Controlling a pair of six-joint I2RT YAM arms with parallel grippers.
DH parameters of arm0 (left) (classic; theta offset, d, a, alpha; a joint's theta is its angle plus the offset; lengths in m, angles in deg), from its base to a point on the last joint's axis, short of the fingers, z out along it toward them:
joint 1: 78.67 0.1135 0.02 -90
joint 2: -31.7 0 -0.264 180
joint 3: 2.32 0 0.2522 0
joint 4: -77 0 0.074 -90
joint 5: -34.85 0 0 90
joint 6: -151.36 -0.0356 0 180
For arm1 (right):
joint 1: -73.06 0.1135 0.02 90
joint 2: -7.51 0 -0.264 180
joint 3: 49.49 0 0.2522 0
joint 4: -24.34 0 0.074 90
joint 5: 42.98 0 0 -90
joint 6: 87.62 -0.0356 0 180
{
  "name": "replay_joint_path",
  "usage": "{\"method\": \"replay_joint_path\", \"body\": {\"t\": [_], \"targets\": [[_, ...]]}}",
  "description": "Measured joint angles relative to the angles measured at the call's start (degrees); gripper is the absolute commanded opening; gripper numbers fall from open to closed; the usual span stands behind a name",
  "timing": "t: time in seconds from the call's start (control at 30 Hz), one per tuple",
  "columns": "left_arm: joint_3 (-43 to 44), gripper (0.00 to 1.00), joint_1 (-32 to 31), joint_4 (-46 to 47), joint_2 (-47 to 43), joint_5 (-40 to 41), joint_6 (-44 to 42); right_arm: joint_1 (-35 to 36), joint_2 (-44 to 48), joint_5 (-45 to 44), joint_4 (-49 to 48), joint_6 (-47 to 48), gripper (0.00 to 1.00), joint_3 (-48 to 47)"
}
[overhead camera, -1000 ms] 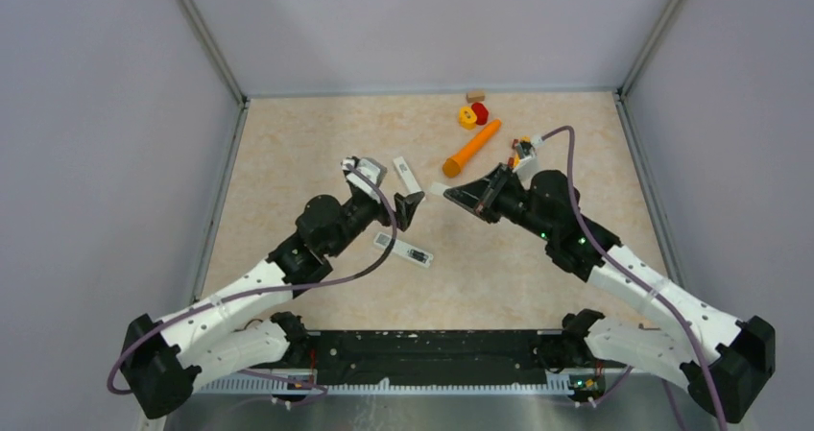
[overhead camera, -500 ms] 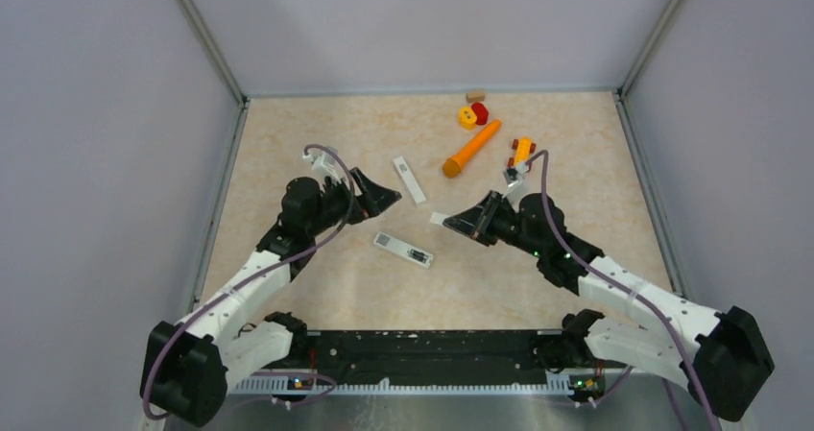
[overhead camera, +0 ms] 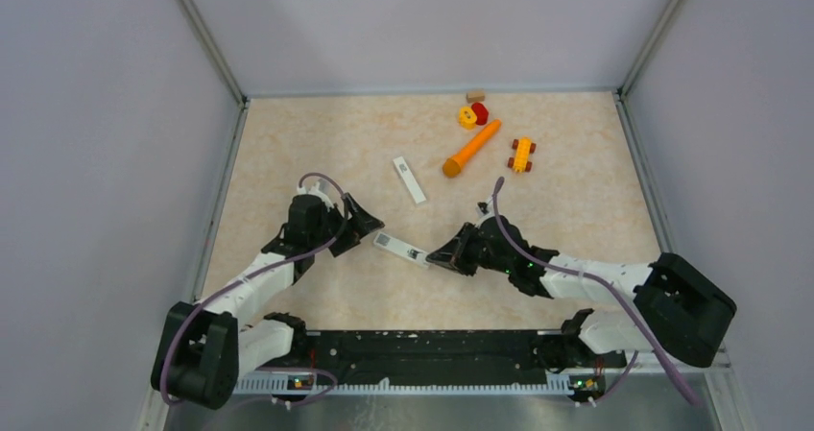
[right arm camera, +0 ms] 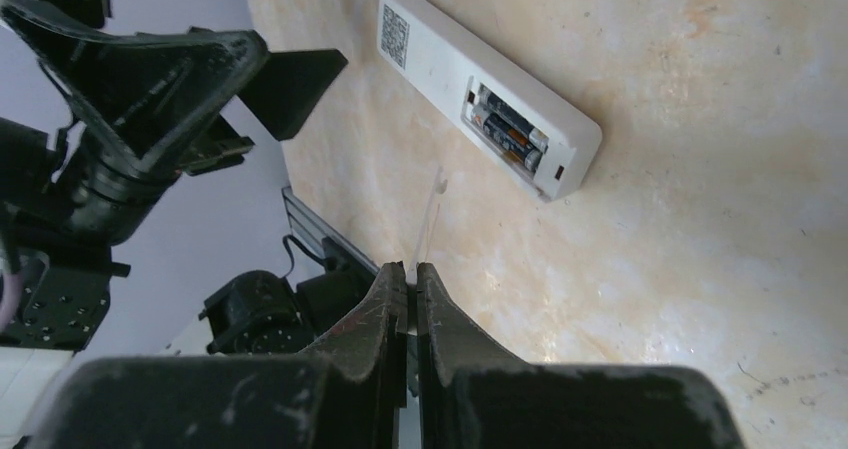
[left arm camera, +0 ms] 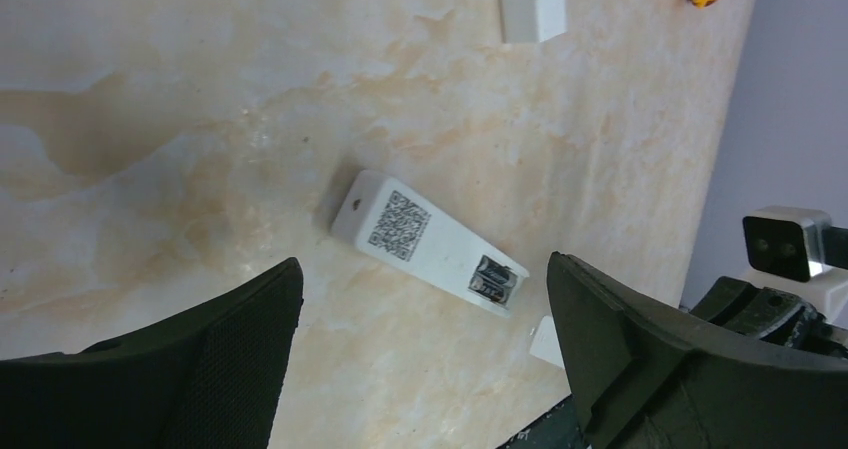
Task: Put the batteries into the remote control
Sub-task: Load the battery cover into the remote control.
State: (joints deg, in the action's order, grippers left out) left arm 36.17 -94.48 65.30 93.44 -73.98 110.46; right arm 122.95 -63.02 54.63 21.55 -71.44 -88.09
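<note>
The remote control (overhead camera: 403, 250) lies back-up on the table, a QR label on its white body (left arm camera: 428, 242). Its compartment is uncovered, with two dark batteries (right arm camera: 508, 134) side by side inside, also seen as batteries (left arm camera: 497, 276). My left gripper (overhead camera: 360, 222) hovers open just left of the remote; its jaws frame the remote without touching it. My right gripper (overhead camera: 434, 256) sits at the remote's compartment end, shut on a thin white cover plate (right arm camera: 432, 214), edge-on just above the table near the remote.
A second white remote (overhead camera: 410, 179) lies farther back. Behind it are an orange carrot toy (overhead camera: 471, 149), a yellow and red toy (overhead camera: 472, 115), a small yellow car (overhead camera: 521, 154) and a wooden block (overhead camera: 474, 95). Grey walls enclose the table on three sides.
Both arms have drawn back toward the near edge. The right gripper brought the white plate down to the remote's compartment end. The left gripper moved left and down beside the remote.
</note>
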Motion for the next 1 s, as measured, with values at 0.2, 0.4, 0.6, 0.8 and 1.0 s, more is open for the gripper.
{"method": "replay_joint_path", "body": {"t": [0.2, 0.4, 0.6, 0.8, 1.0], "targets": [[-1.2, 0.89, 1.3, -0.5, 2.6, 0.8, -1.1, 0.3, -5.2, -1.7, -7.5, -1.4, 0.00, 0.0], [-2.0, 0.81, 1.7, -0.5, 4.7, 0.7, -1.4, 0.3, -11.5, -1.8, -11.5, -2.9, 0.00, -0.8], [-2.3, 0.73, 2.4, -0.3, 6.2, 0.4, -2.1, 0.3, -14.2, -1.8, -13.2, -4.5, 0.00, -1.2], [-2.4, 0.73, 2.8, -0.2, 6.4, 0.0, -2.8, 0.3, -15.0, -2.0, -16.2, -5.9, 0.00, -1.2], [-2.4, 0.72, 3.1, 0.0, 6.8, -0.7, -2.8, 0.3, -18.3, -1.8, -18.3, -7.9, 0.00, -1.1]]}}
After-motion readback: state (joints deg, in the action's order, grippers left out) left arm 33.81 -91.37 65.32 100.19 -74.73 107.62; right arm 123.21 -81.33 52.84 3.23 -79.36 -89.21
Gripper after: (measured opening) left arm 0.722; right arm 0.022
